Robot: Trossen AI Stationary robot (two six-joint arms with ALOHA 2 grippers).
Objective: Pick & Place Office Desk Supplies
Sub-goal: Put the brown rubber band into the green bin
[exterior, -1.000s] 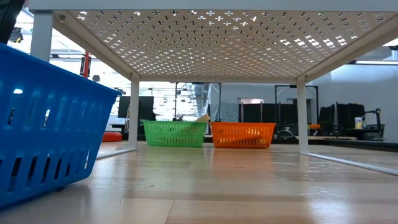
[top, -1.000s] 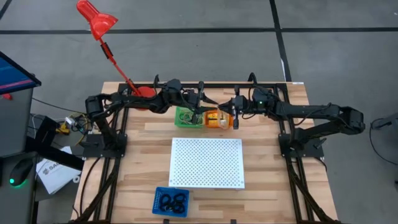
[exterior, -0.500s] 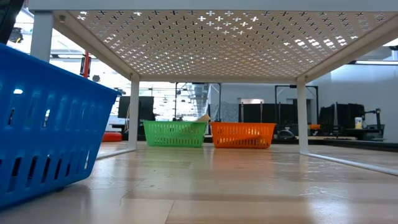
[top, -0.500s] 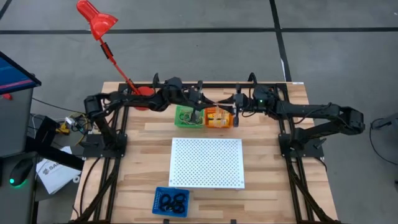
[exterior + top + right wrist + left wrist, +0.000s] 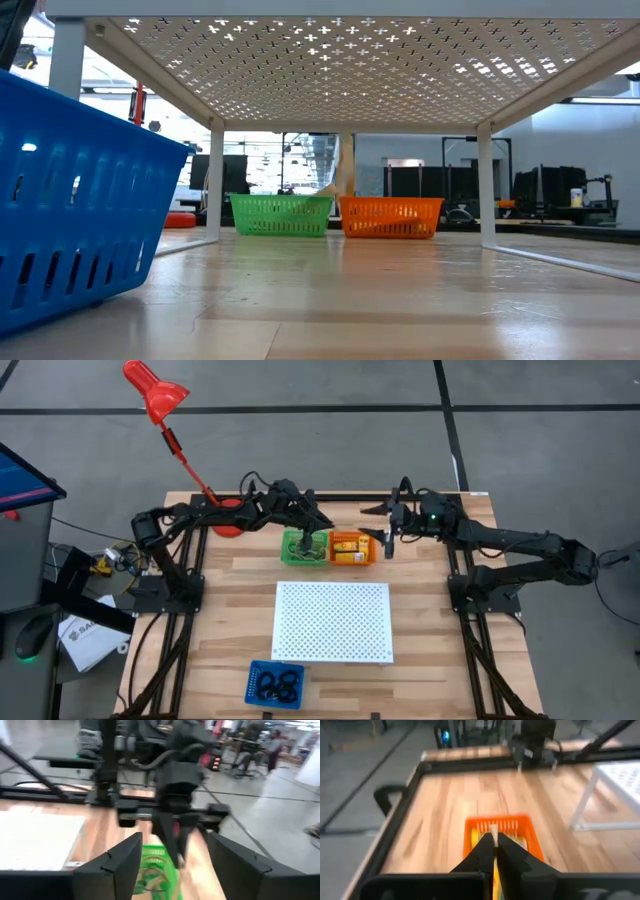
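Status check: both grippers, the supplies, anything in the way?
Left gripper shut on rubber band above green basket. Right gripper open, beside orange basket. No obstruction seen.

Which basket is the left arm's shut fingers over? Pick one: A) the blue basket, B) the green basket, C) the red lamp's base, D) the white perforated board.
B: in the high view the left gripper hangs over the green basket, beside the orange basket, far from the blue basket.
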